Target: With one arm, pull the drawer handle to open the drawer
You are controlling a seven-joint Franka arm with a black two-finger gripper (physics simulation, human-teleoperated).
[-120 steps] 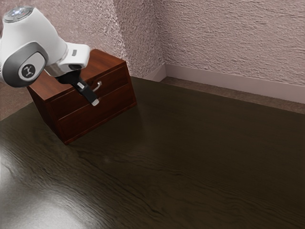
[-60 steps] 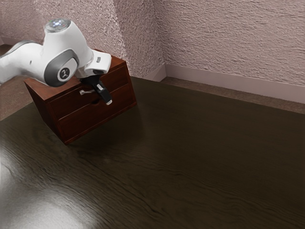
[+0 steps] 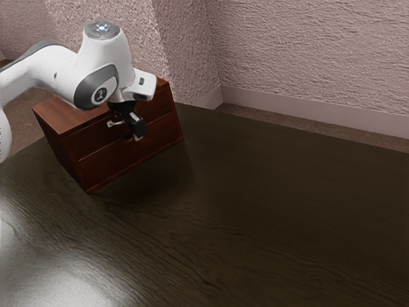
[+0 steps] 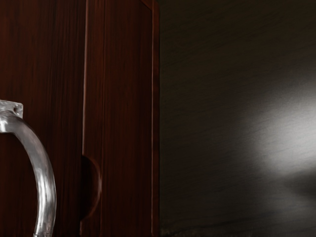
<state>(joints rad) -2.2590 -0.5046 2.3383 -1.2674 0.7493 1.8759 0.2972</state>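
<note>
A dark red wooden cabinet (image 3: 121, 153) with two drawers stands at the back of the table, toward the exterior view's left. Its upper drawer (image 3: 89, 131) sits flush with the cabinet front, and a curved metal handle (image 3: 116, 122) sticks out of it. My black gripper (image 3: 135, 132) hangs open just in front of that drawer face, a little to the exterior view's right of the handle, holding nothing. Close up in the wrist view, the shiny handle (image 4: 42, 168) arcs off to one side of my hand, beside the seam to the lower drawer (image 4: 123, 123).
The dark wood table (image 3: 255, 217) stretches wide toward the exterior view's right and front. Rough pink walls (image 3: 307, 45) meet in a corner just behind the cabinet. A bright glare lies on the table (image 4: 276, 133) beside the cabinet.
My arm has swung toward the exterior view's right. The gripper has shifted from left of the handle to just right of it. The drawer has not moved.
</note>
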